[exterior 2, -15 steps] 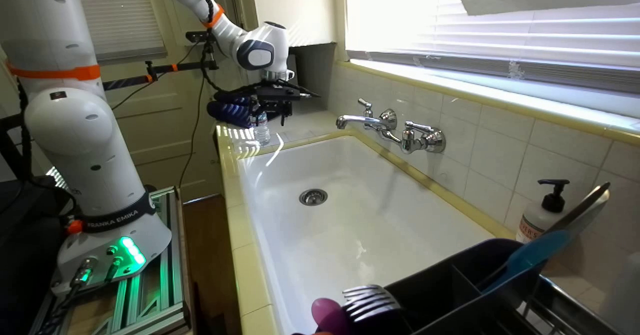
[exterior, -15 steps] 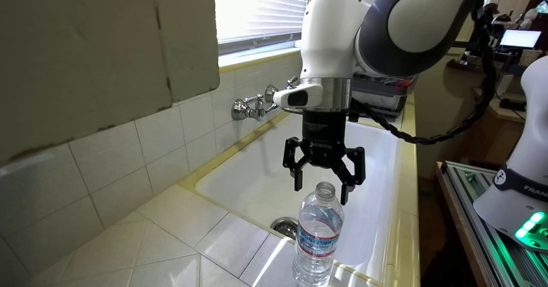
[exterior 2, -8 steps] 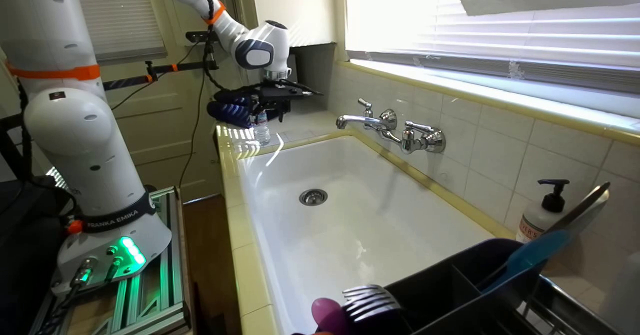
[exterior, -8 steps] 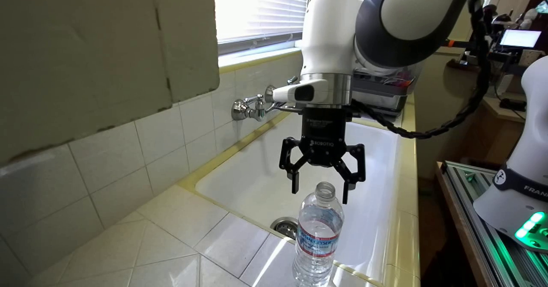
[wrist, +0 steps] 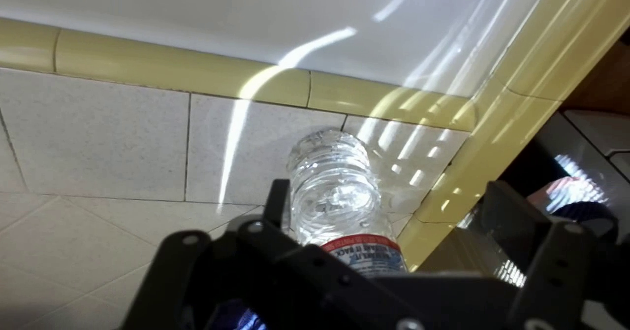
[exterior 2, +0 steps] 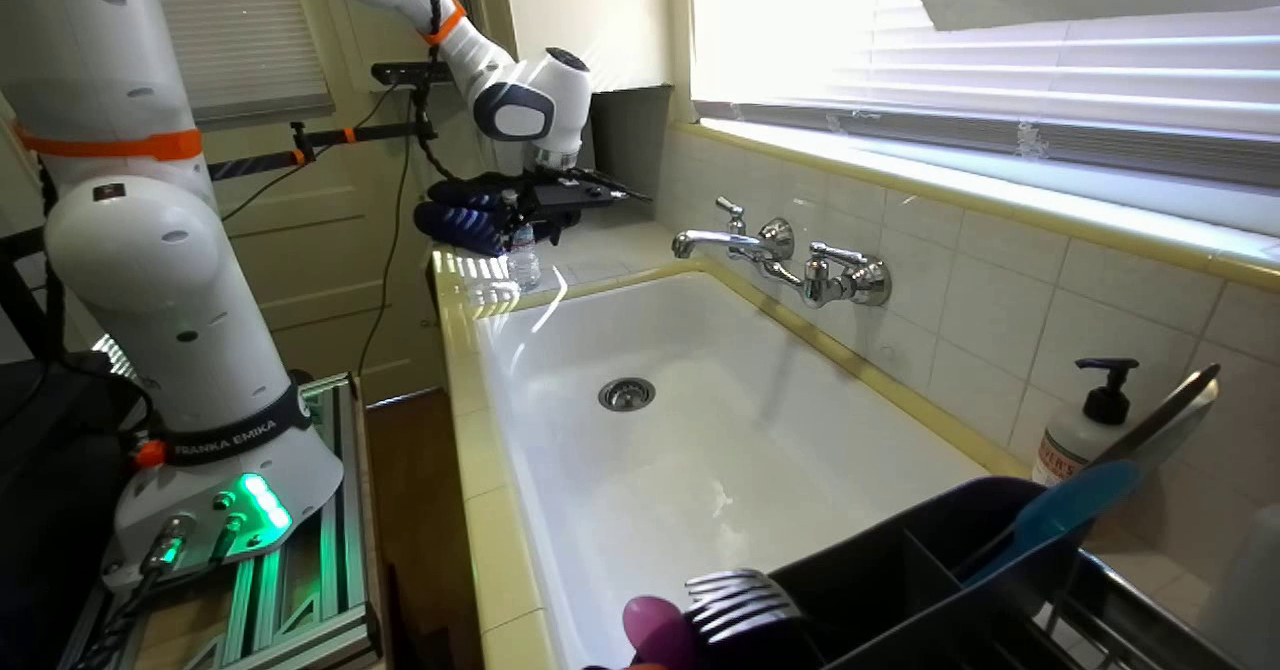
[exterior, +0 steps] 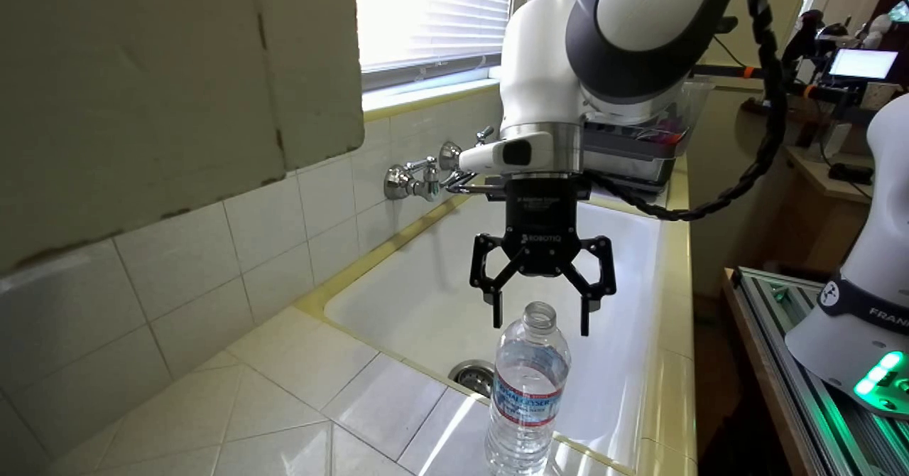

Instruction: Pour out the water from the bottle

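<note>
In an exterior view, the white robot arm (exterior 2: 155,240) with orange bands stands on its base, runs up toward eleven o'clock past the frame edge, then slants back in toward four o'clock and bends straight down at the wrist. In an exterior view, the black two-fingered Robotiq gripper (exterior: 541,325) points to six o'clock, its slim fingers (exterior: 498,309) parallel and spread wide. The small clear ribbed plastic bottle (exterior: 527,405), with a blue and red label, stands upright at the gripper's six o'clock on the pale tiled counter (exterior: 383,405), the glossy white sink (exterior: 419,305) at its twelve. Left to right come the nine-o'clock fingertip, the bottle's open neck, and the three-o'clock fingertip; depth cannot be judged.
</note>
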